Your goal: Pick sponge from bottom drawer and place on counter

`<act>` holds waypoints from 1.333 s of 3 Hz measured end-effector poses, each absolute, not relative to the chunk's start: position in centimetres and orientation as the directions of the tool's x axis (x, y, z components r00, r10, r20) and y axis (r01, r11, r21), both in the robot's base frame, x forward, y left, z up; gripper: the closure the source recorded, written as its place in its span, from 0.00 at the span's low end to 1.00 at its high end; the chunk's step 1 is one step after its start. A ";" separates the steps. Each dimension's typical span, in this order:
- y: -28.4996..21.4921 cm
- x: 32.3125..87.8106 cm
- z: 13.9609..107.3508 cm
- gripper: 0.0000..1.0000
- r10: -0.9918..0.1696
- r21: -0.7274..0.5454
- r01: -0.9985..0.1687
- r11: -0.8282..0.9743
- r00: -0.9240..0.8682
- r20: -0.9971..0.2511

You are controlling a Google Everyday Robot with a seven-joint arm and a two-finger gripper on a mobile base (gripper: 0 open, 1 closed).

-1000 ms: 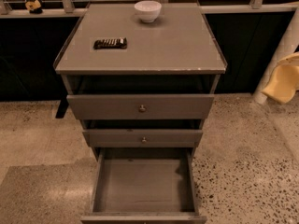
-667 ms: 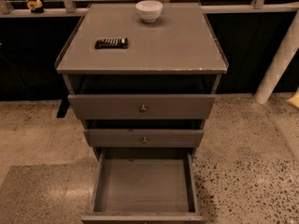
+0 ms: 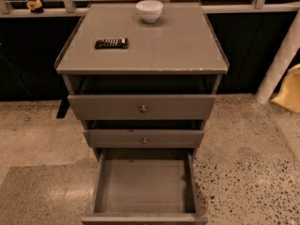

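Since you last looked: yellow blocky shape has drawn back to the right edge.
Gripper: jaws' state cannot be told.
Pale-yellow sponge: whereabouts cannot be told; wide grey bottom drawer [image 3: 143,186] is open, visible floor bare.
Flat grey desk [image 3: 164,48]: no sponge yet; whether your pick has started cannot be told.

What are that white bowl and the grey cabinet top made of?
The white bowl looks like glazed ceramic, going by its smooth sheen. The counter seems painted wood or board: matte grey, with pale chips along its front edge. A yellow shape is partly in view at the right edge.
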State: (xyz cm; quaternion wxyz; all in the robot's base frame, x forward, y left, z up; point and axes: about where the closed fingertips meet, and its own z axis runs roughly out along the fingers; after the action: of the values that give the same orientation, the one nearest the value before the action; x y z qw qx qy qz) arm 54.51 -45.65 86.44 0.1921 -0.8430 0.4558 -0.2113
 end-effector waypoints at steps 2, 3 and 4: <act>-32.8 59.0 90.2 1.00 -0.702 -0.547 -0.510 -0.664 0.677 0.220; -34.1 58.2 90.1 1.00 -0.717 -0.546 -0.526 -0.652 0.661 0.220; -34.8 59.0 89.3 1.00 -0.700 -0.553 -0.511 -0.658 0.686 0.199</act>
State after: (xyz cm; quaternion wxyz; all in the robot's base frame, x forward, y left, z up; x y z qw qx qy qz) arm 58.96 -34.82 89.34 0.2341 -0.8877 0.3411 -0.2021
